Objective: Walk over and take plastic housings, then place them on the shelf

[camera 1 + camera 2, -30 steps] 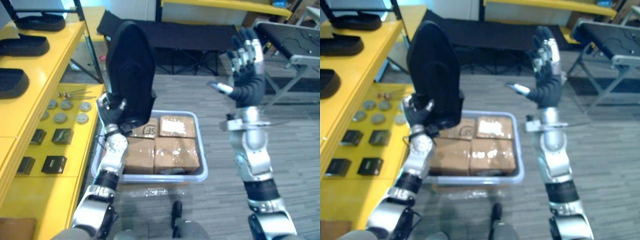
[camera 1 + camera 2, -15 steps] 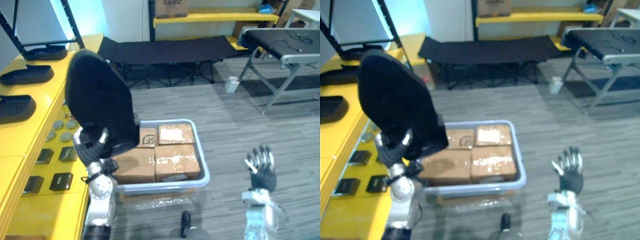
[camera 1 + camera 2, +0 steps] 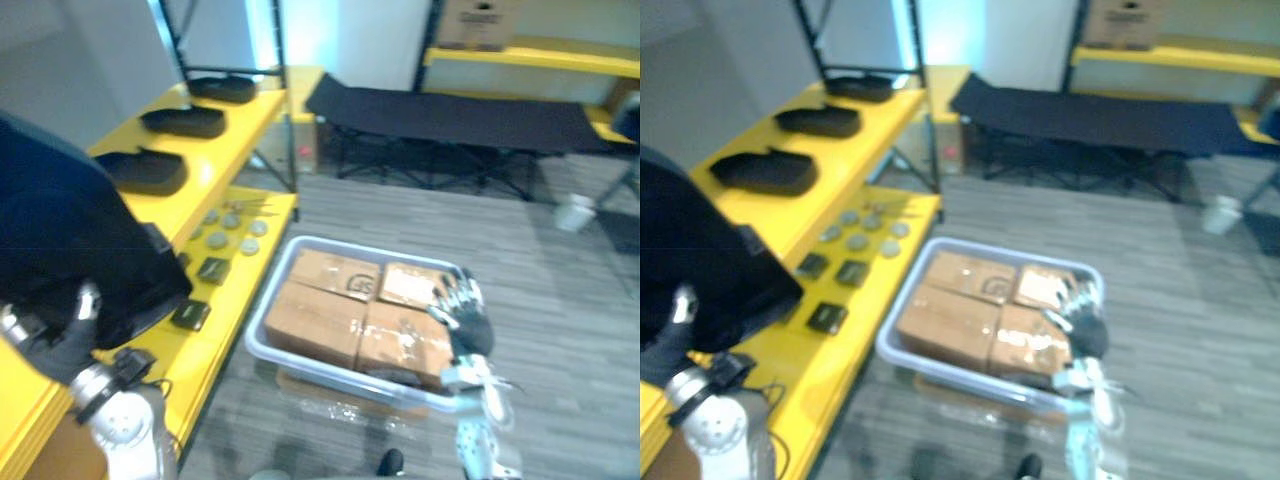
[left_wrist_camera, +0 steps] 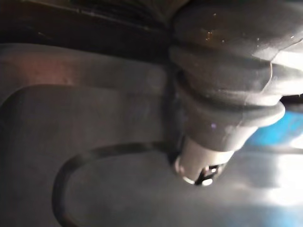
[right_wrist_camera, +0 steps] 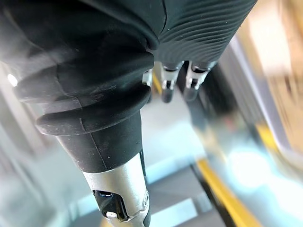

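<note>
One large black plastic housing sits gripped in the curled fingers of the left hand, over the near end of the yellow shelf; the right hand, straight-fingered and empty, hangs well apart.

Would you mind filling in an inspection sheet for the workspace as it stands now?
Surface: yellow shelf, two tiers, on the robot's left.
Job's things: black plastic housing held in the left hand; three more housings in a row on the upper tier.
Clutter: round discs and small black blocks on the lower tier.
Hands: left hand curled on the housing; right hand open, empty, by the clear tote.
Cables: a black one looped by the left wrist.
Surroundings: tote on the floor, holding cardboard boxes; black cot behind.
</note>
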Controlling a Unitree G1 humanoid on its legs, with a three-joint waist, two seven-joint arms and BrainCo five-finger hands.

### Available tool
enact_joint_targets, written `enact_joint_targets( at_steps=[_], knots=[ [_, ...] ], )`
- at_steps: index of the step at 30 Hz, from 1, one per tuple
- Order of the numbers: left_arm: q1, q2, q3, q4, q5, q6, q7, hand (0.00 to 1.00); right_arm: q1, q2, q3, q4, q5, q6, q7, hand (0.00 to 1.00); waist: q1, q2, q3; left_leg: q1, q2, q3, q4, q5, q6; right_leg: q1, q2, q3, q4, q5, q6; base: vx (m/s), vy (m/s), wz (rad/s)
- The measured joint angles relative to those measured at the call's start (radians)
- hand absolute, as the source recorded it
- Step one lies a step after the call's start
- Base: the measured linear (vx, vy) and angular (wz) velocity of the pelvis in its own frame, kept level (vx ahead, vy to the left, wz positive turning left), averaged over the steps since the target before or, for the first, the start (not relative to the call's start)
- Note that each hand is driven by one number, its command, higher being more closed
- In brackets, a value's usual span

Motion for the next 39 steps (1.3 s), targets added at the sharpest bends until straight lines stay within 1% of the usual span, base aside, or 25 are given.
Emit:
enact_joint_targets(
  at_steps=[1, 2, 5, 6, 7, 8, 10, 11, 12, 14, 16, 18, 19, 22, 24, 25, 27, 28, 29, 32, 34, 35, 36, 38, 39],
  knots=[
    [0.014, -0.012, 0.024, -0.006, 0.008, 0.004, -0.001, 1.00, -0.021, -0.003, 0.028, 0.017, -0.015, 0.000, -0.001, 0.00, 0.019, -0.002, -0.001, -0.003, -0.006, -0.027, 0.001, 0.002, 0.002, 0.015, -0.004, -0.027, 0.000, -0.002, 0.003, 0.08, 0.041, 0.89],
    [0.042, -0.026, 0.053, -0.012, 0.011, 0.008, -0.003, 1.00, -0.061, -0.010, 0.078, 0.046, -0.034, 0.002, -0.008, 0.00, 0.051, -0.010, -0.006, -0.012, -0.018, -0.069, 0.002, 0.007, 0.006, 0.035, -0.013, -0.068, 0.002, -0.007, 0.010, 0.08, 0.039, 0.88],
    [0.085, -0.047, 0.089, -0.013, 0.009, 0.018, -0.010, 1.00, -0.128, -0.019, 0.149, 0.091, -0.064, 0.002, -0.020, 0.00, 0.101, -0.020, -0.008, -0.013, -0.034, -0.124, 0.003, 0.016, 0.010, 0.062, -0.024, -0.122, 0.009, -0.008, 0.011, 0.08, 0.057, 0.71],
    [0.107, -0.060, 0.100, -0.013, -0.001, 0.019, -0.018, 1.00, -0.160, -0.014, 0.185, 0.111, -0.082, 0.006, -0.036, 0.00, 0.124, -0.027, -0.010, -0.012, -0.041, -0.152, 0.002, 0.017, 0.012, 0.081, -0.030, -0.147, 0.009, -0.009, 0.011, 0.05, 0.081, 0.58],
    [0.117, -0.062, 0.103, -0.013, -0.006, 0.019, -0.023, 1.00, -0.170, -0.012, 0.199, 0.113, -0.085, 0.011, -0.044, 0.00, 0.133, -0.032, -0.013, -0.014, -0.044, -0.158, 0.001, 0.019, 0.015, 0.084, -0.032, -0.157, 0.009, -0.009, 0.012, 0.02, 0.072, 0.57],
    [0.132, -0.066, 0.118, -0.014, -0.031, 0.019, -0.051, 1.00, -0.201, -0.007, 0.223, 0.114, -0.102, 0.024, -0.068, 0.00, 0.148, -0.048, -0.013, -0.025, -0.052, -0.172, 0.001, 0.019, 0.015, 0.093, -0.042, -0.166, 0.009, -0.023, 0.029, 0.00, 0.032, 0.35],
    [0.141, -0.076, 0.122, -0.014, -0.047, 0.019, -0.066, 1.00, -0.219, -0.006, 0.226, 0.115, -0.102, 0.038, -0.087, 0.00, 0.149, -0.058, -0.014, -0.029, -0.060, -0.186, 0.000, 0.021, 0.020, 0.099, -0.050, -0.177, 0.009, -0.036, 0.042, 0.00, 0.017, 0.28],
    [0.157, -0.099, 0.124, -0.019, -0.047, 0.019, -0.083, 1.00, -0.225, -0.008, 0.224, 0.116, -0.100, 0.044, -0.110, 0.00, 0.149, -0.059, -0.014, -0.026, -0.062, -0.186, 0.000, 0.021, 0.020, 0.105, -0.051, -0.179, 0.009, -0.039, 0.038, 0.00, 0.022, 0.11],
    [0.163, -0.105, 0.120, -0.021, -0.047, 0.019, -0.090, 1.00, -0.224, -0.011, 0.222, 0.116, -0.100, 0.048, -0.119, 0.00, 0.147, -0.060, -0.014, -0.025, -0.062, -0.185, 0.000, 0.021, 0.020, 0.106, -0.050, -0.179, 0.009, -0.043, 0.036, 0.00, 0.000, 0.00],
    [0.174, -0.108, 0.114, -0.028, -0.042, 0.019, -0.092, 1.00, -0.223, -0.025, 0.220, 0.116, -0.101, 0.070, -0.126, 0.00, 0.143, -0.059, -0.014, -0.021, -0.060, -0.176, 0.000, 0.019, 0.021, 0.105, -0.046, -0.171, 0.009, -0.045, 0.034, -0.01, 0.018, -0.09],
    [0.188, -0.112, 0.115, -0.035, -0.041, 0.019, -0.088, 1.00, -0.220, -0.034, 0.221, 0.116, -0.101, 0.082, -0.129, 0.00, 0.144, -0.056, -0.012, -0.007, -0.051, -0.150, 0.000, 0.011, 0.020, 0.102, -0.041, -0.147, 0.009, -0.052, 0.029, -0.02, 0.020, -0.39],
    [0.212, -0.117, 0.115, -0.058, -0.039, 0.019, -0.083, 1.00, -0.219, -0.041, 0.221, 0.115, -0.103, 0.084, -0.128, 0.00, 0.143, -0.053, -0.013, -0.004, -0.040, -0.126, 0.005, 0.003, 0.020, 0.092, -0.032, -0.120, 0.009, -0.052, 0.028, -0.01, 0.013, -0.41],
    [0.213, -0.118, 0.114, -0.072, -0.033, 0.019, -0.080, 1.00, -0.217, -0.050, 0.220, 0.115, -0.109, 0.089, -0.128, 0.00, 0.136, -0.053, -0.012, -0.006, -0.035, -0.123, 0.011, 0.001, 0.019, 0.089, -0.026, -0.115, 0.009, -0.054, 0.026, 0.00, -0.016, -0.11],
    [0.185, -0.118, 0.114, -0.083, -0.027, 0.019, -0.076, 1.00, -0.191, -0.073, 0.203, 0.096, -0.135, 0.122, -0.128, 0.00, 0.123, -0.042, 0.001, -0.011, -0.026, -0.114, 0.033, -0.011, 0.019, 0.096, -0.018, -0.128, 0.009, -0.057, 0.022, 0.00, 0.000, -0.01],
    [0.171, -0.118, 0.109, -0.101, -0.034, 0.018, -0.076, 1.00, -0.160, -0.087, 0.191, 0.056, -0.150, 0.128, -0.133, 0.00, 0.119, -0.043, 0.009, -0.012, -0.024, -0.099, 0.032, -0.011, 0.019, 0.096, -0.020, -0.130, 0.009, -0.057, 0.022, -0.01, 0.023, 0.01],
    [0.166, -0.118, 0.096, -0.117, -0.037, 0.018, -0.073, 1.00, -0.138, -0.092, 0.183, 0.035, -0.170, 0.128, -0.134, 0.00, 0.114, -0.037, 0.020, -0.014, -0.026, -0.097, 0.030, -0.011, 0.020, 0.095, -0.023, -0.131, 0.010, -0.057, 0.022, -0.01, 0.052, 0.01],
    [0.153, -0.118, 0.056, -0.144, -0.037, 0.018, -0.065, 1.00, -0.106, -0.093, 0.159, 0.018, -0.187, 0.128, -0.134, 0.00, 0.109, -0.035, 0.030, -0.014, -0.029, -0.087, 0.028, -0.013, 0.022, 0.095, -0.029, -0.132, 0.010, -0.056, 0.024, 0.00, 0.053, 0.03],
    [0.147, -0.118, 0.037, -0.158, -0.037, 0.018, -0.059, 1.00, -0.098, -0.095, 0.151, 0.018, -0.187, 0.129, -0.133, 0.00, 0.102, -0.036, 0.031, -0.015, -0.028, -0.070, 0.027, -0.012, 0.021, 0.095, -0.033, -0.133, 0.013, -0.056, 0.026, 0.03, 0.077, 0.10],
    [0.141, -0.118, 0.014, -0.175, -0.033, 0.018, -0.048, 1.00, -0.093, -0.094, 0.133, 0.016, -0.185, 0.128, -0.126, 0.00, 0.083, -0.036, 0.032, -0.012, -0.028, -0.045, 0.027, -0.010, 0.020, 0.093, -0.046, -0.133, 0.038, -0.061, 0.037, 0.05, 0.086, 0.09],
    [0.116, -0.118, -0.016, -0.198, -0.024, 0.022, -0.037, 1.00, -0.072, -0.095, 0.098, 0.014, -0.185, 0.124, -0.099, 0.00, 0.063, -0.046, 0.028, -0.007, -0.035, -0.007, 0.029, -0.008, 0.022, 0.083, -0.073, -0.131, 0.086, -0.083, 0.046, 0.07, 0.118, 0.08],
    [0.094, -0.111, -0.026, -0.199, -0.005, 0.043, -0.029, 1.00, -0.061, -0.094, 0.085, 0.012, -0.185, 0.116, -0.082, 0.00, 0.060, -0.052, 0.027, -0.010, -0.039, -0.010, 0.027, -0.006, 0.026, 0.061, -0.088, -0.123, 0.131, -0.101, 0.037, 0.07, 0.090, 0.07],
    [0.079, -0.097, -0.044, -0.197, 0.013, 0.059, -0.019, 1.00, -0.052, -0.094, 0.083, 0.011, -0.186, 0.110, -0.068, 0.00, 0.057, -0.052, 0.028, -0.010, -0.039, -0.019, 0.025, -0.004, 0.028, 0.048, -0.094, -0.098, 0.171, -0.118, 0.014, 0.06, 0.082, 0.18],
    [0.074, -0.086, -0.053, -0.195, 0.017, 0.064, -0.018, 1.00, -0.045, -0.093, 0.083, 0.007, -0.187, 0.105, -0.066, 0.00, 0.056, -0.052, 0.028, -0.009, -0.039, -0.027, 0.025, -0.003, 0.029, 0.041, -0.097, -0.078, 0.196, -0.130, 0.000, 0.05, 0.073, 0.53],
    [0.040, -0.028, -0.097, -0.159, 0.045, 0.067, -0.029, 1.00, 0.002, -0.092, 0.078, -0.032, -0.188, 0.085, -0.064, 0.00, 0.023, -0.053, 0.027, -0.009, -0.050, -0.110, 0.020, 0.008, 0.031, 0.041, -0.108, 0.039, 0.287, -0.179, -0.043, 0.05, 0.053, 0.97],
    [0.031, -0.014, -0.109, -0.149, 0.045, 0.067, -0.036, 1.00, 0.011, -0.091, 0.074, -0.042, -0.189, 0.075, -0.063, 0.00, 0.018, -0.055, 0.027, -0.010, -0.054, -0.133, 0.019, 0.012, 0.031, 0.042, -0.109, 0.070, 0.303, -0.192, -0.049, 0.06, -0.001, 1.09]
  ],
)
